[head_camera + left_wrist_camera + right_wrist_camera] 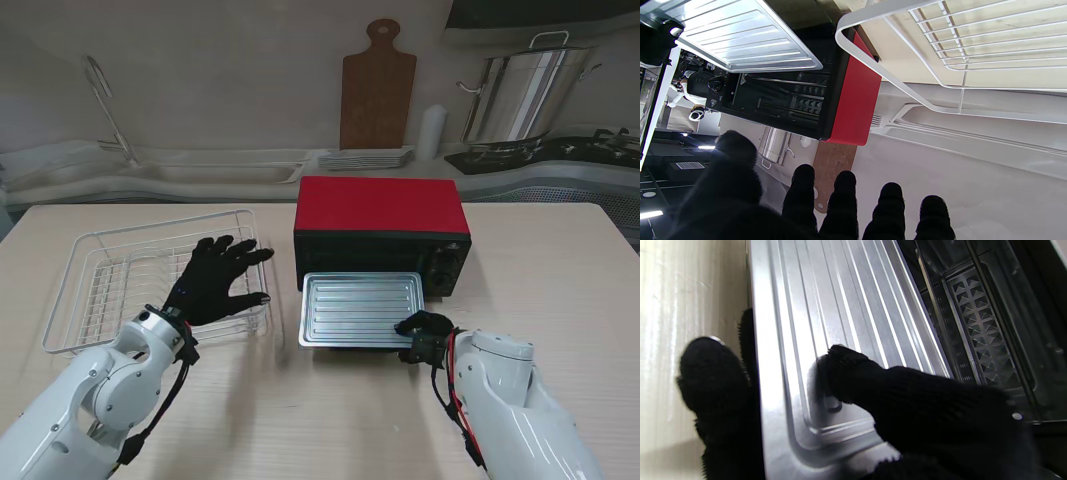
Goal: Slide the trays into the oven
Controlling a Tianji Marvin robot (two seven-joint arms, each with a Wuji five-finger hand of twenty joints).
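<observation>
Gripping the near right corner of the ribbed metal tray (360, 308), the right hand (424, 334) holds it just in front of the red oven (380, 228); the left hand (215, 280) hovers spread over the white wire rack (100, 290).

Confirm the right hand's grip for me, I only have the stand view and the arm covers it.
Observer: The right wrist view shows the right hand pinching the tray's near rim, thumb on top, fingers underneath.
Operator: Tray entering the oven yet?
Observer: Its far edge sits at the open oven mouth, per the left wrist view.
Operator: Left hand holding anything?
Observer: No. The left hand is open, fingers spread, by the white wire rack.
</observation>
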